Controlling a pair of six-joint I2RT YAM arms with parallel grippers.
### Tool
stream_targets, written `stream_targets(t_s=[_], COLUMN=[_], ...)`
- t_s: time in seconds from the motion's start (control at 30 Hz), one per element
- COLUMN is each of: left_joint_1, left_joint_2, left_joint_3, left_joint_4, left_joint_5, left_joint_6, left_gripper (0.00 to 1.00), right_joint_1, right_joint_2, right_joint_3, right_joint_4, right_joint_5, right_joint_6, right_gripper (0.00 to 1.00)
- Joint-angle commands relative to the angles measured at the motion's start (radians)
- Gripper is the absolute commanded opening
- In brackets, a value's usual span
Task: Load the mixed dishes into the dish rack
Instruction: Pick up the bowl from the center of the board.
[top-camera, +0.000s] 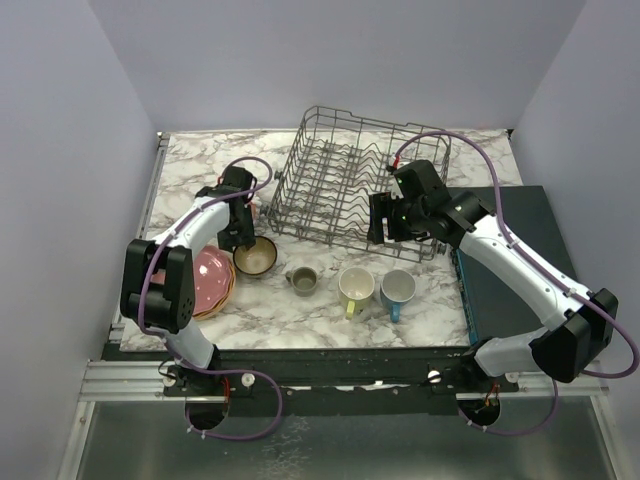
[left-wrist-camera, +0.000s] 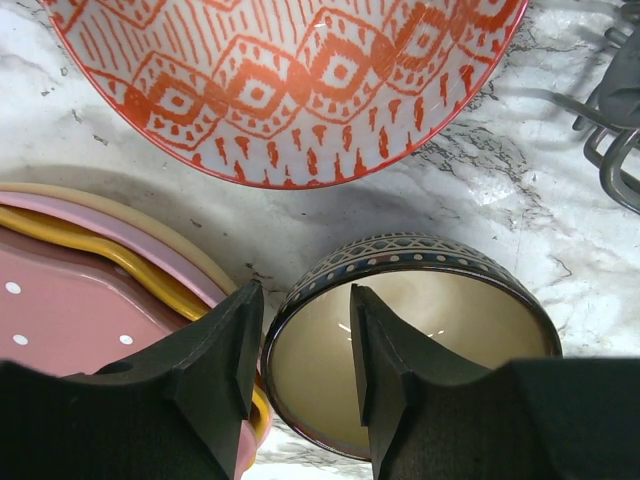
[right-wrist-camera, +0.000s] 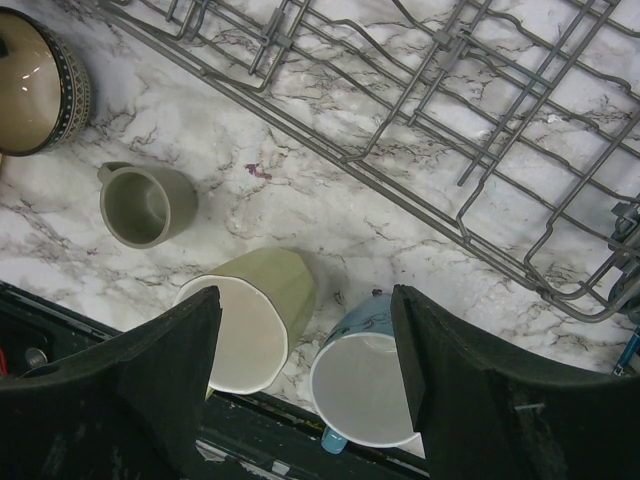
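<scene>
Where left gripper (left-wrist-camera: 305, 300) gapes, bowl rim (left-wrist-camera: 420, 250) sits.

The marble table (top-camera: 190, 170) carries the rack (top-camera: 350, 180) at far centre. Along the near side, left to right — plates (top-camera: 208, 280), brown bowl (top-camera: 255, 257), grey mug (top-camera: 302, 281), yellow mug (top-camera: 356, 287), blue mug (top-camera: 398, 289). A red-patterned bowl (left-wrist-camera: 290, 80) sits just beyond the brown bowl; a dark box (top-camera: 520, 215) lies at the right edge.

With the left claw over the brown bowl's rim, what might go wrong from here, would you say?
The left claw straddles only the brown bowl's thin rim, so the bowl may tilt or slip once lifted. Its outer finger hangs over the stacked plates, and might catch their edge while closing. The red-patterned bowl sits close by and could get knocked.
</scene>
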Motion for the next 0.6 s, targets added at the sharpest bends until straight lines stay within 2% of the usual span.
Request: stream_targets(t_s=[0.0,0.57], left_joint_1=[0.004,0.004], left_joint_2=[0.015,-0.019], left_joint_3=[0.005,-0.058], left_joint_4=[0.009,0.012], left_joint_5=[0.047,0.121], left_joint_6=[0.011,0.002], left_gripper=[0.44,0.24], right_joint_1=[0.008,0.008], right_joint_2=[-0.008,-0.015], right_joint_3=[-0.014,-0.045], right_joint_4=[-0.011,0.004], right_joint_5=[-0.021,-0.021], right_joint_6=[0.003,0.011], right_gripper=[0.75,0.75])
